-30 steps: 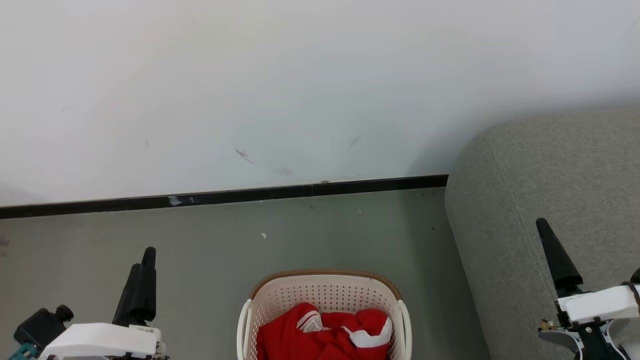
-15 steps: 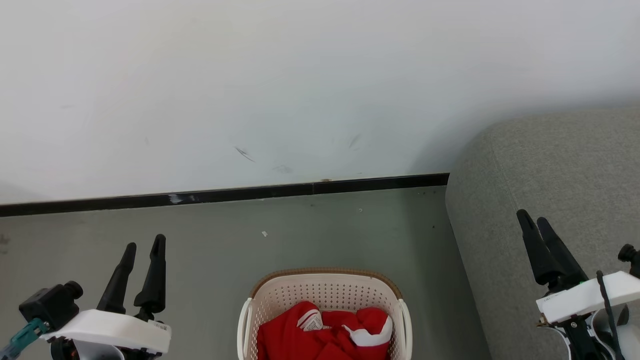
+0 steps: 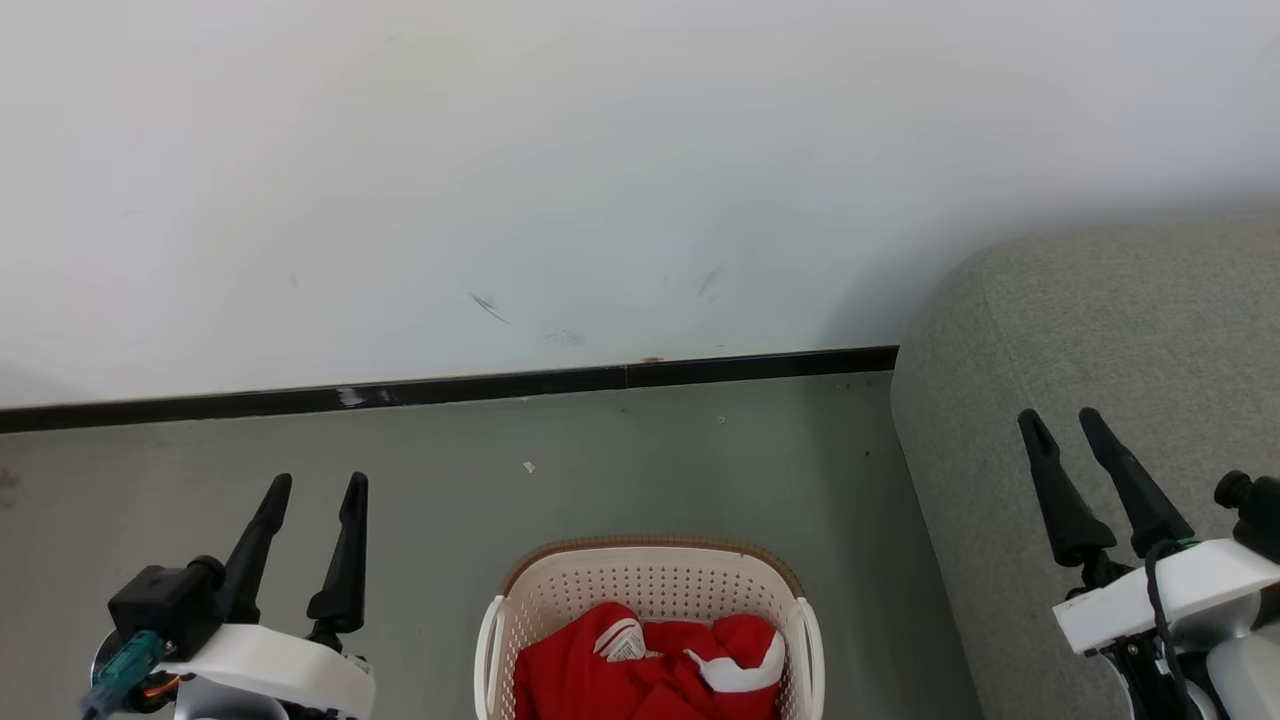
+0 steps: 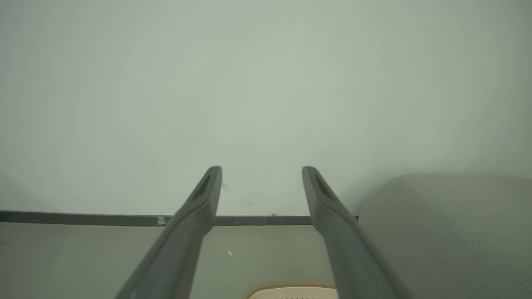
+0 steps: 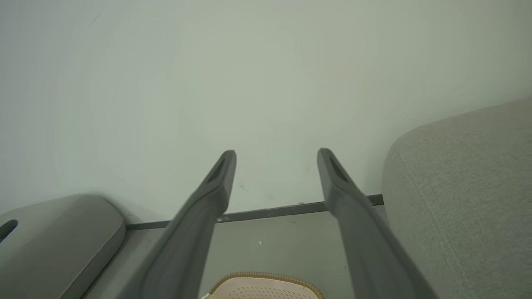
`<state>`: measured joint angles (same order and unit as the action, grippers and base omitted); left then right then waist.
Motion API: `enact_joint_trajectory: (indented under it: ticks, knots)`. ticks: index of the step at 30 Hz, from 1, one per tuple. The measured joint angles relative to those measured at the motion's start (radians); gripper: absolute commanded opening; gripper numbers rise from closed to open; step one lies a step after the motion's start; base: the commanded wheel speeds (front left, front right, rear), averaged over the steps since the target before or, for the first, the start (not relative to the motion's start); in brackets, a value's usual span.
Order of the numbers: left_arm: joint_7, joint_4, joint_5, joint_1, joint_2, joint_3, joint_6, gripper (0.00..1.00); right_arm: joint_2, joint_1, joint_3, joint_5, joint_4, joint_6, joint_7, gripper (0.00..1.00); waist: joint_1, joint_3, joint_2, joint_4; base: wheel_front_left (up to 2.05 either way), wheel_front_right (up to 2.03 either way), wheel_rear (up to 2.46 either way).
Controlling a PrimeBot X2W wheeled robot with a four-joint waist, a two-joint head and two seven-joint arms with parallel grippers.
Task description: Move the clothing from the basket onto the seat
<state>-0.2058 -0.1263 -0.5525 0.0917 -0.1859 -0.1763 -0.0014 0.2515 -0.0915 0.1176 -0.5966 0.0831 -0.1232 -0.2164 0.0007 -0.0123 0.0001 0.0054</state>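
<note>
My left gripper (image 3: 320, 480) and right gripper (image 3: 1059, 414) hang spread and empty. Bare floor (image 3: 600, 470) lies beyond the basket (image 3: 650, 546), with the seat (image 3: 1100, 320) near its right. The basket holds red clothing (image 3: 600, 685), perhaps two pieces.

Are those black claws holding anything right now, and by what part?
Nothing is held. The left gripper and right gripper are both open and empty; the red clothing lies in the basket.

Cropped at the edges
The basket (image 3: 650, 585) and clothing (image 3: 590, 680) are cut off below; the seat (image 3: 1100, 330) runs off rightward.
</note>
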Motion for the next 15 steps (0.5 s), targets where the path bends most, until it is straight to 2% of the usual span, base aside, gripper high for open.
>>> enact_joint_trajectory:
  ticks: [9,15]
  knots:
    - [-0.030,-0.007,0.097,0.000,0.019,-0.017,0.020,1.00,-0.033,0.001,-0.032,0.162,0.000,0.000,-0.023,1.00,-0.0001,0.000,0.0000,-0.001,0.00,0.00,0.00]
    - [-0.044,-0.007,0.153,0.000,0.023,-0.026,0.027,1.00,-0.056,0.001,-0.039,0.228,0.000,0.000,-0.033,1.00,-0.0001,-0.004,0.0000,0.000,0.00,0.00,0.00]
